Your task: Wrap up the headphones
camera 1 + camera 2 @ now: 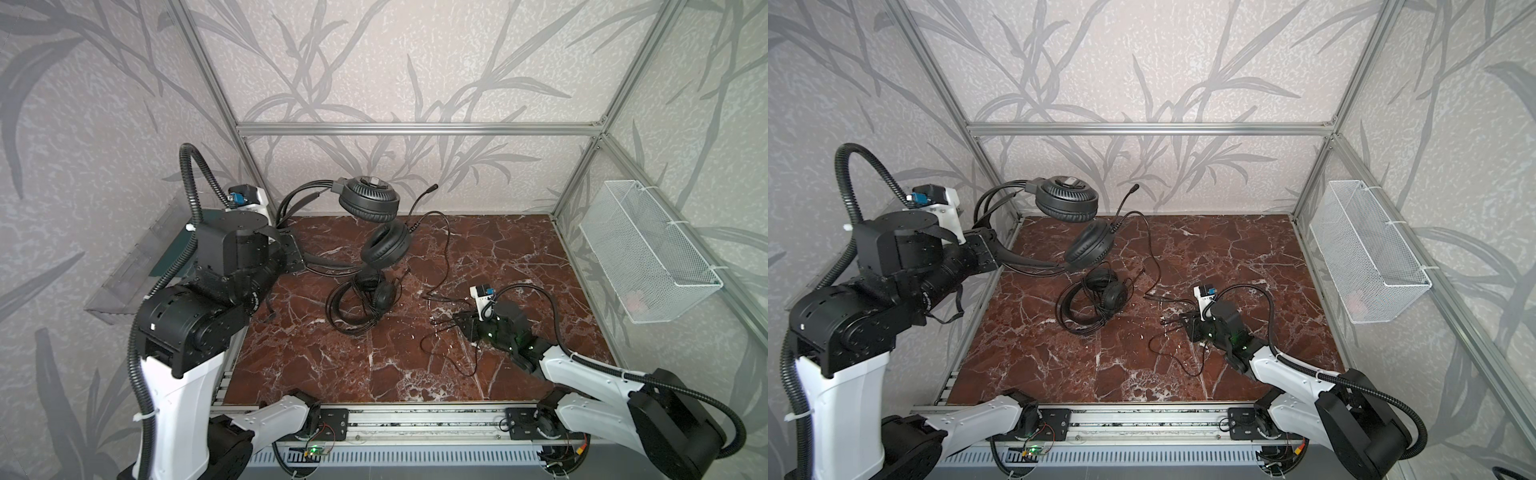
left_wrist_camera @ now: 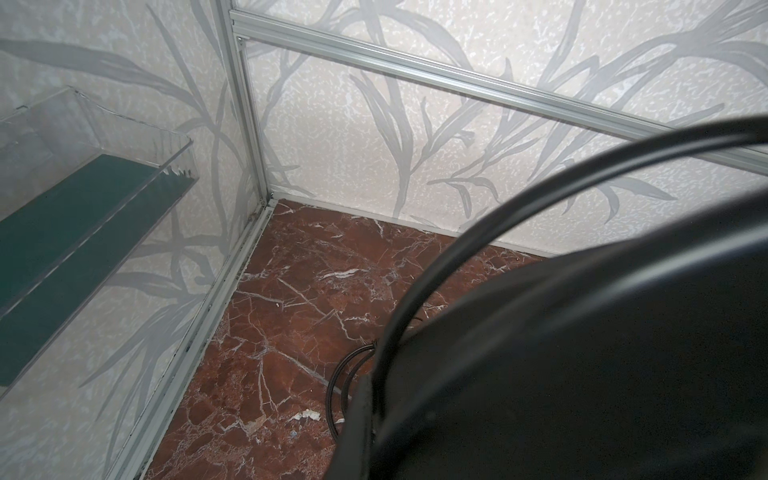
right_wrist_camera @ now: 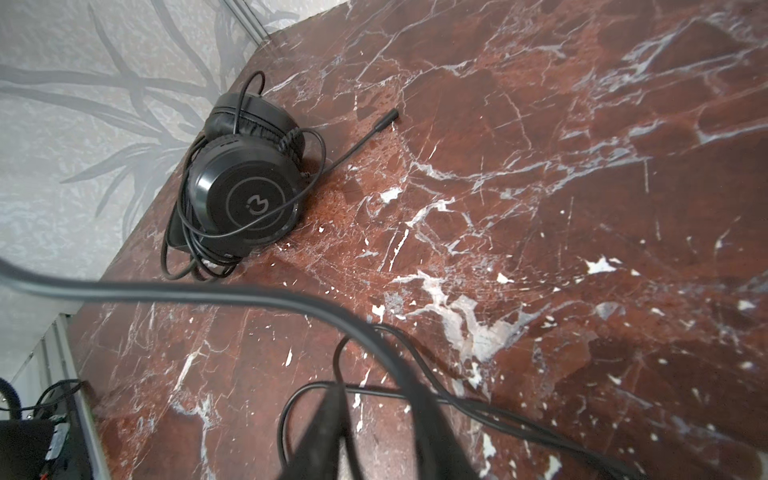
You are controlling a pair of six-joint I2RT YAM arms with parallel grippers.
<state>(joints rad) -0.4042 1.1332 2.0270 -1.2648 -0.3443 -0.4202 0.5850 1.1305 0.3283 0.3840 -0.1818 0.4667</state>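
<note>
The larger of the two headphones (image 1: 369, 203) (image 1: 1066, 203) hangs in the air at the back left. My left gripper (image 1: 292, 249) (image 1: 988, 247) is shut on its headband, which fills the left wrist view as a black arch (image 2: 582, 332). Its thin cable (image 1: 446, 249) (image 1: 1154, 257) drops to the marble table and loops in front of my right gripper (image 1: 460, 322) (image 1: 1177, 322) (image 3: 338, 392). That gripper sits low on the table at the right, open around the cable (image 3: 374, 389). The smaller headphones (image 1: 372, 297) (image 1: 1100, 297) (image 3: 241, 199) lie mid-table with their cable wound round them.
A white wire basket (image 1: 648, 253) (image 1: 1370, 253) hangs on the right wall. A clear shelf with a green base (image 1: 137, 270) (image 2: 83, 216) is fixed to the left wall. The lifted headset's mic boom (image 1: 419, 203) points toward the back wall. Aluminium rails edge the table.
</note>
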